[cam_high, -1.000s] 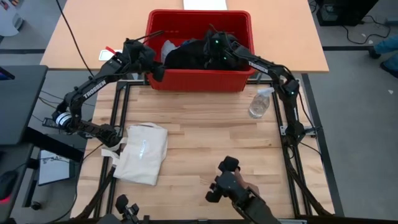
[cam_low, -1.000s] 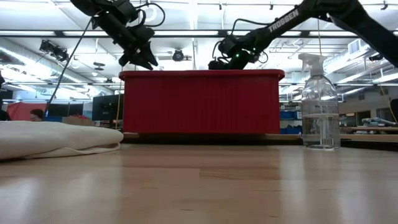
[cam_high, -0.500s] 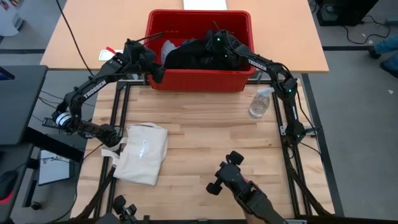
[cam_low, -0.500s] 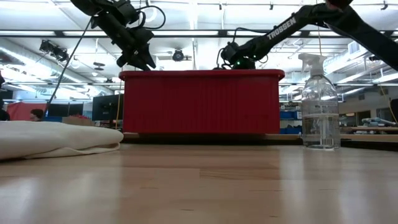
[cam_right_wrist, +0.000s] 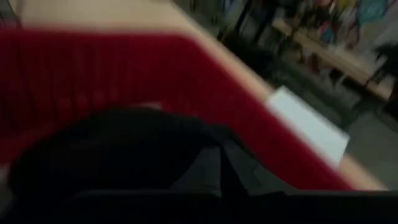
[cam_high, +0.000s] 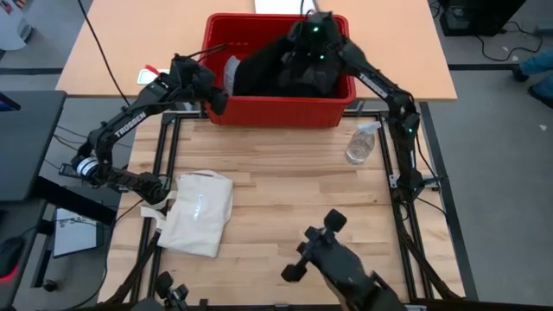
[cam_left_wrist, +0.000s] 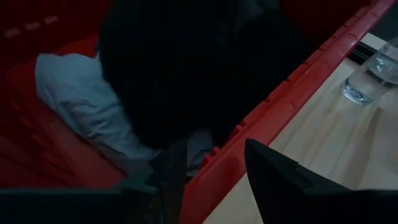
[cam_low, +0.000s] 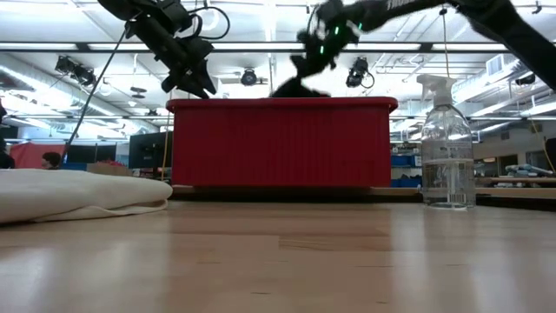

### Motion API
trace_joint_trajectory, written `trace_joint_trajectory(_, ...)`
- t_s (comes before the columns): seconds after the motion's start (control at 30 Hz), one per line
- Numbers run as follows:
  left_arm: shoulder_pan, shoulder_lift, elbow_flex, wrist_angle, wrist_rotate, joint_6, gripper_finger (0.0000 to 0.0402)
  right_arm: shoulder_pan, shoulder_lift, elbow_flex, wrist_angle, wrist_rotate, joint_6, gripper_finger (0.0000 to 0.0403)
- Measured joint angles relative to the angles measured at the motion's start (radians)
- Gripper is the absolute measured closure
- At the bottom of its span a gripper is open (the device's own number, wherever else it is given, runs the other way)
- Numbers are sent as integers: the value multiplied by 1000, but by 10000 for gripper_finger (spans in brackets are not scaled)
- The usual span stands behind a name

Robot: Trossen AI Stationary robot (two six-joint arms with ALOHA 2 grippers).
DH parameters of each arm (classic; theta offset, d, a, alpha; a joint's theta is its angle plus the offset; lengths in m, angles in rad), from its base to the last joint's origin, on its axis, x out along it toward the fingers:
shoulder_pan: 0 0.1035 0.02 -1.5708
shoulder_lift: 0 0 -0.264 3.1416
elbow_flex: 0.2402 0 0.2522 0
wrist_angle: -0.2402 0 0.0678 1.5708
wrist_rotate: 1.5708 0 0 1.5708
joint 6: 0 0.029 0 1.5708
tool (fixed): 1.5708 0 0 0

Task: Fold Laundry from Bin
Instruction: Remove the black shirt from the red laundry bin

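Top-down and table-level views of 2 arms at the red bin (cam_high: 278, 111), which stands at the far edge of the wooden table (cam_high: 285, 199). The right gripper (cam_high: 304, 53) is raised above the bin's far right part, its fingers closed on a black garment (cam_high: 281, 73) that hangs from it as a dark drape down into the bin; in the low view the same gripper (cam_low: 306, 65) sits above the rim with the dark cloth (cam_low: 297, 89) bunched beneath it. The rest of the laundry lies inside the bin, including a light grey piece (cam_high: 231, 71) toward the left wall (seen also from the left wrist (cam_left_wrist: 87, 106) beside the dark mass). The left gripper (cam_high: 218, 100) hovers at the bin's near left corner, its 2 fingers (cam_left_wrist: 273, 171) parted to either side of the rim and holding nothing. On the table, a cream tote bag (cam_high: 199, 212) lies near the left front, and a clear spray bottle (cam_high: 361, 142) stands just in front of the bin's right corner.
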Motion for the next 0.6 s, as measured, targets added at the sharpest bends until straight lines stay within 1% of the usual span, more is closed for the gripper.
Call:
trace_joint_trajectory(0.17, 0, -50, 0, 3, 0, 31, 235, 24, -86, 47, -9, -66, 61, 400)
trace_joint_trajectory(0.4, 0, -120, 1, 6, 0, 51, 235, 64, -208, 48, -45, -164, 158, 400)
trace_joint_trajectory(0.6, -9, -158, 1, 6, 0, 49, 235, 112, -286, 48, -53, -272, 211, 400)
